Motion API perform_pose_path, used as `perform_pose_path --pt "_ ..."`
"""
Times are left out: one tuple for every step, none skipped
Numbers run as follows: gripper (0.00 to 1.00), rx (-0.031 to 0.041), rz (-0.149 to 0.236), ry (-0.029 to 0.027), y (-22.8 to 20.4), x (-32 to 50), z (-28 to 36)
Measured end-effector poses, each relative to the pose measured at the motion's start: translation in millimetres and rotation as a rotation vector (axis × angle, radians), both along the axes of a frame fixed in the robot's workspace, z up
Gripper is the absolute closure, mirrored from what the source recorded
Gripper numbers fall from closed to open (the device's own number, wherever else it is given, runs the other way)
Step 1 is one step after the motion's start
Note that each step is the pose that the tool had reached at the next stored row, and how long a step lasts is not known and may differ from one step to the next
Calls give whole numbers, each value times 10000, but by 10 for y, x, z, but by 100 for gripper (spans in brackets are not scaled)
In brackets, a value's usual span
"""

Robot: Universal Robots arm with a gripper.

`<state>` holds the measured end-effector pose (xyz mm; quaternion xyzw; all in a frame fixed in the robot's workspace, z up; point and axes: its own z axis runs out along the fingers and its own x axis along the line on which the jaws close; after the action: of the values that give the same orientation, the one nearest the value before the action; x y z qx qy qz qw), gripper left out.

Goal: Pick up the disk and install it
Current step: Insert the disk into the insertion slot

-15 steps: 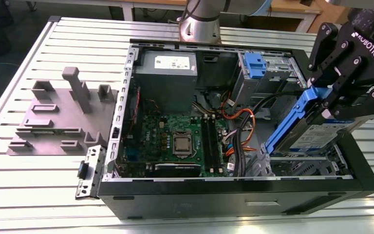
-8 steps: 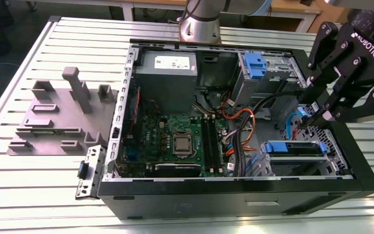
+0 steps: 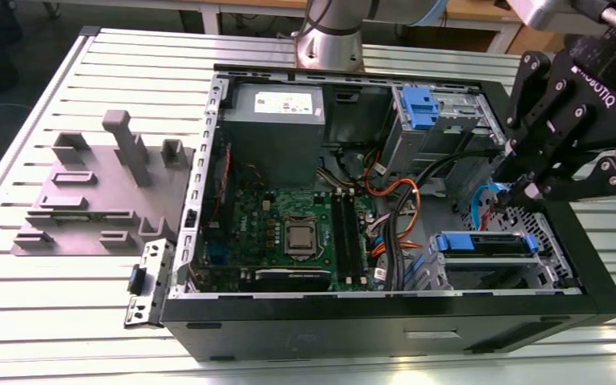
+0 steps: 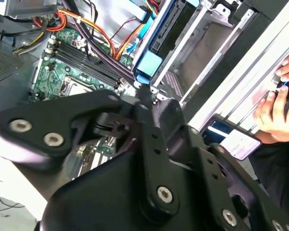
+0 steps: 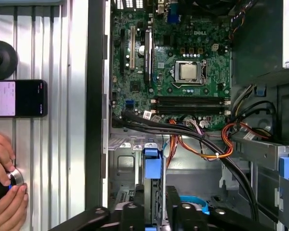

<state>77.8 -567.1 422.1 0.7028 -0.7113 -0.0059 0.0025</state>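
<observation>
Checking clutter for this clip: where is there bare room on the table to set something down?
Bare slats lie along the table edge in front of the grey fixture and the computer case. Crowded: inside the case, around the claw and cables.

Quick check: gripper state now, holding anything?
Black gripper: open and empty, above the open black computer case.

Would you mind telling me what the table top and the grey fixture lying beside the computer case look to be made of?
Table top: probably bare aluminium, pale silver with long parallel slots and a soft sheen. Grey fixture: likely plastic, uniformly matt grey with blocky moulded or printed posts and no glint.
</observation>
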Motion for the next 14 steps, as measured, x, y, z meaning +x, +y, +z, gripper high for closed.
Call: perform_pose_path --pt "70 -2 -1 -1 0 -1 -17" --pt "76 -2 -1 -1 0 -1 -28" --pt "76 -3 -1 -2 1 -1 -32" --pt "82 -4 -1 -1 0 -1 -32" --pt "87 -4 -1 -2 0 -1 -32" --pt "87 -4 -1 -1 0 -1 -33" --pt "89 -2 -1 -2 0 -1 -34" --pt "89 -2 -1 -2 0 -1 -34" --pt "89 -1 -1 -2 0 -1 -36" --pt "89 1 -1 -2 0 -1 -41" --pt "89 2 -1 -3 0 -1 -52" --pt "89 1 -1 -4 0 -1 -71" --pt "89 -1 -1 -6 0 -1 -88" --pt "89 -2 -1 -6 -1 -1 -105"
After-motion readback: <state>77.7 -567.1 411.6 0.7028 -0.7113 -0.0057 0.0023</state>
